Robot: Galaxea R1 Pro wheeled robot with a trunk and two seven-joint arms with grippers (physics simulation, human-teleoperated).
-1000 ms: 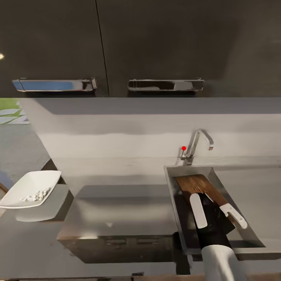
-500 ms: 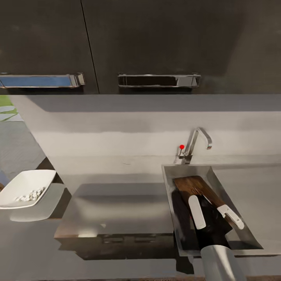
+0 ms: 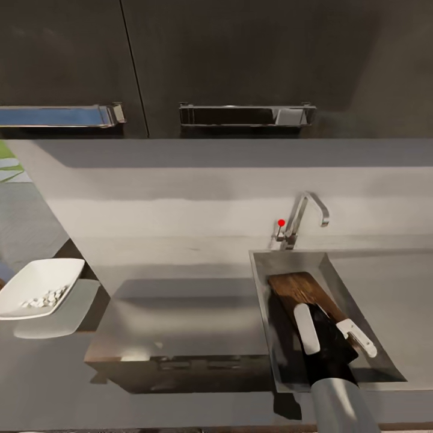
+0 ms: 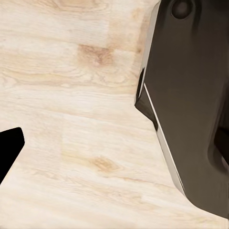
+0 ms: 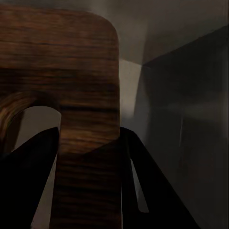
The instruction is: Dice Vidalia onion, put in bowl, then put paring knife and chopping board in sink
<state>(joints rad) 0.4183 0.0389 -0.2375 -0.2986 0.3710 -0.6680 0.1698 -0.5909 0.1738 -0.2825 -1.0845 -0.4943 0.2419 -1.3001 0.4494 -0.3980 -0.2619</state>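
The chopping board (image 3: 304, 288) is seen held inside the sink (image 3: 263, 300), its far end tilted toward the basin's back wall below the chrome tap (image 3: 307, 213) with its red-knobbed lever (image 3: 281, 223). The right gripper (image 3: 334, 334) is pressed onto the board's near end, one white finger (image 3: 306, 328) lying over the wood and the other (image 3: 358, 337) set at the board's edge; in the right wrist view the dark fingers (image 5: 28, 176) are seen on either side of the strip of wood (image 5: 86, 143) beside the board's handle slot (image 5: 36, 126), with the grey sink wall (image 5: 191, 119) behind.

On the glossy grey table (image 3: 180, 313), well apart from the sink at the left, the white square bowl (image 3: 36, 285) is shown holding a small heap of pale diced onion (image 3: 42, 299). Dark cabinets (image 3: 240, 54) with long steel handles (image 3: 246, 114) are ranged above the pale wall (image 3: 180, 186).

In the left wrist view, light wood floor (image 4: 71, 119) and a dark glossy body (image 4: 191, 95) are shown, with a black shape (image 4: 8, 148) at the edge; whether the left gripper is spread or pressed together cannot be told. The paring knife cannot be made out in the basin.
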